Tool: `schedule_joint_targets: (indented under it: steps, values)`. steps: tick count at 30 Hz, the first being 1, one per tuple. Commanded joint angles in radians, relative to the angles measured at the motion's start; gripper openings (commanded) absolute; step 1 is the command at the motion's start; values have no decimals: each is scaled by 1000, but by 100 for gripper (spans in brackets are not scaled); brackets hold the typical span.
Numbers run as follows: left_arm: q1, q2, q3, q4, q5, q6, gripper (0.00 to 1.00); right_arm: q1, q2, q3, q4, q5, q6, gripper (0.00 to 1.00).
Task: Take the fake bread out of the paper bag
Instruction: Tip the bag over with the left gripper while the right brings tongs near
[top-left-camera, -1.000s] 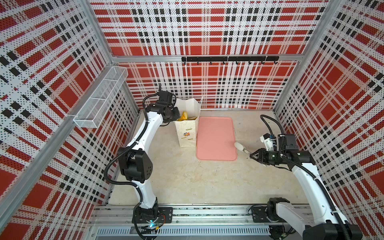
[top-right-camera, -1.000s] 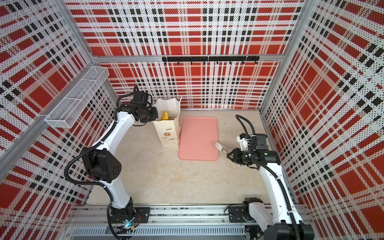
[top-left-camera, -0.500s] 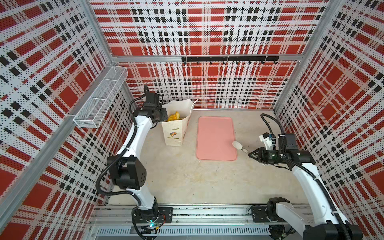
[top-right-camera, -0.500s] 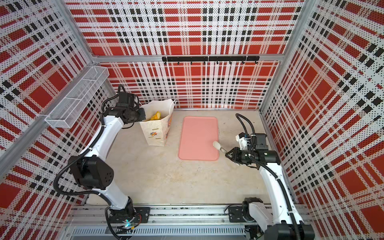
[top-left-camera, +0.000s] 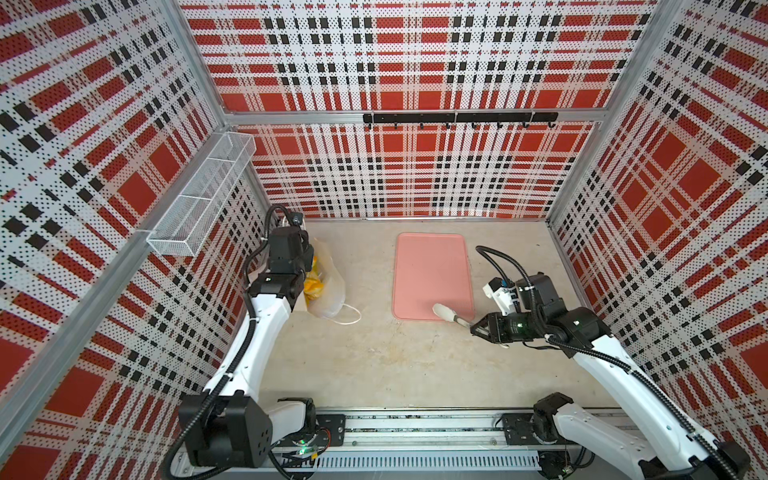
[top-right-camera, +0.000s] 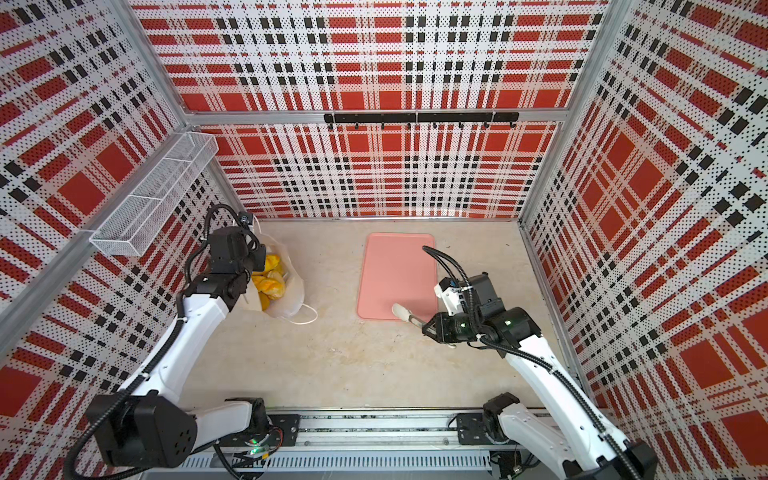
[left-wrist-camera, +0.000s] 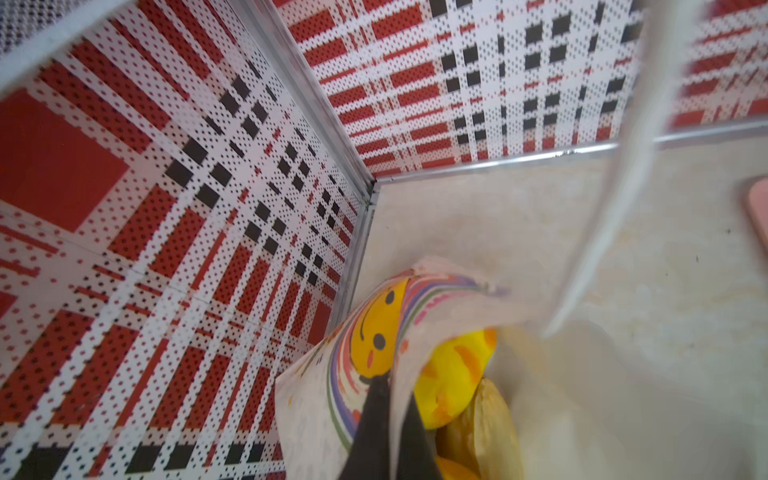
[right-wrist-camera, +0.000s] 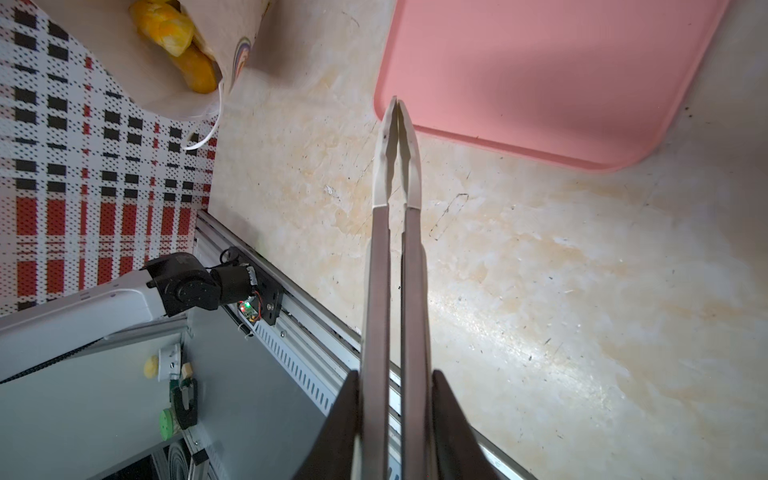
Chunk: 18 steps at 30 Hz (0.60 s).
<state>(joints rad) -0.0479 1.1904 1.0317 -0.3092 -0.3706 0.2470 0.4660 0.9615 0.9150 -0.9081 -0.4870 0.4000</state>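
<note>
The white paper bag (top-left-camera: 330, 293) (top-right-camera: 293, 297) lies tipped over by the left wall, its mouth turned toward the front. Yellow fake bread (top-left-camera: 312, 283) (top-right-camera: 270, 279) shows inside the mouth. My left gripper (left-wrist-camera: 390, 386) is shut on the bag's printed edge (left-wrist-camera: 324, 395), with bread (left-wrist-camera: 451, 372) just beside its fingers. My right gripper (top-left-camera: 478, 328) (right-wrist-camera: 395, 374) is shut on metal tongs (right-wrist-camera: 395, 166), whose closed white tips (top-left-camera: 444, 311) hover over the pink tray's front corner. Nothing is in the tongs. The right wrist view also shows the bag (right-wrist-camera: 158, 87) and bread (right-wrist-camera: 174, 29).
The flat pink tray (top-left-camera: 432, 266) (top-right-camera: 399, 266) lies right of the bag. A white cord handle (top-left-camera: 349, 318) trails onto the floor. A wire basket (top-left-camera: 199, 195) hangs on the left wall and a black hook rail (top-left-camera: 457, 118) on the back wall.
My left gripper has dragged the bag from beside the tray to the left wall and tipped it over. The right gripper with the tongs has moved left.
</note>
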Motion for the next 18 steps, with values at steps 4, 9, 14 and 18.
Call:
schedule_joint_targets:
  steps: [4,9,14,18]
  values:
    - [-65,-194,-223,227,19,112,0,145,84,122,99,116,87,26]
    - [-125,-293,-317,211,42,113,0,249,156,253,108,144,112,27]
    - [-177,-325,-330,116,30,65,0,317,195,253,295,74,222,27]
    - [-180,-343,-328,61,54,-27,0,384,254,213,472,37,306,27]
